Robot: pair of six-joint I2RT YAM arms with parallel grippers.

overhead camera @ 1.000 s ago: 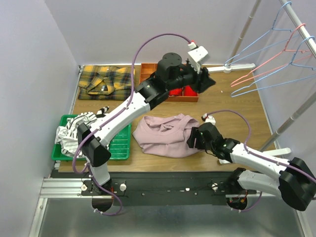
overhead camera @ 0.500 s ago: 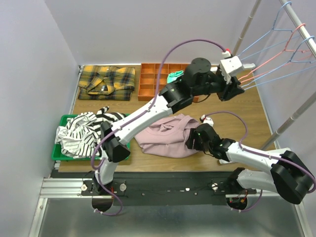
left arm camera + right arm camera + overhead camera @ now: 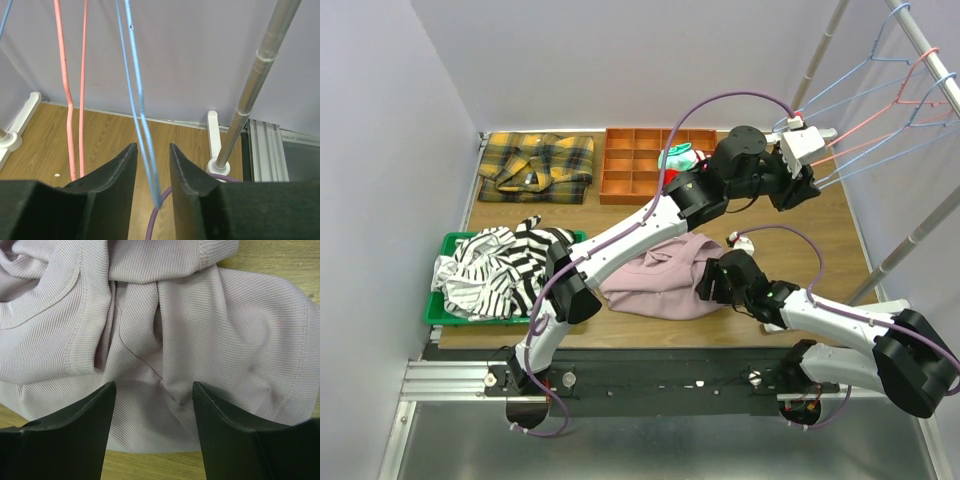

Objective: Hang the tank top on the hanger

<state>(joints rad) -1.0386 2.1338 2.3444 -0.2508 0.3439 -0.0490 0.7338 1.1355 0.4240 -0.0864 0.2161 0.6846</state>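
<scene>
The mauve-pink tank top (image 3: 655, 270) lies crumpled on the table in front of the arms. It fills the right wrist view (image 3: 150, 315). My right gripper (image 3: 708, 283) is open just over its right edge, with the fabric between the spread fingers (image 3: 152, 395) but not pinched. My left gripper (image 3: 808, 185) reaches far right to the rack. It is open, and the lower corner of a light-blue wire hanger (image 3: 142, 105) runs between its fingers (image 3: 152, 155) without being clamped. That hanger (image 3: 880, 165) hangs from the rack.
A pink wire hanger (image 3: 70, 100) hangs just left of the blue one. The metal rack pole (image 3: 250, 85) stands at the right. An orange divided tray (image 3: 630, 165) and yellow plaid cloth (image 3: 535, 165) lie at the back. A green tray (image 3: 435, 310) holds the striped garment (image 3: 495, 265).
My left arm has swung right from above the orange tray to the hangers, and its fingers now straddle the blue wire. My right gripper has stayed at the tank top.
</scene>
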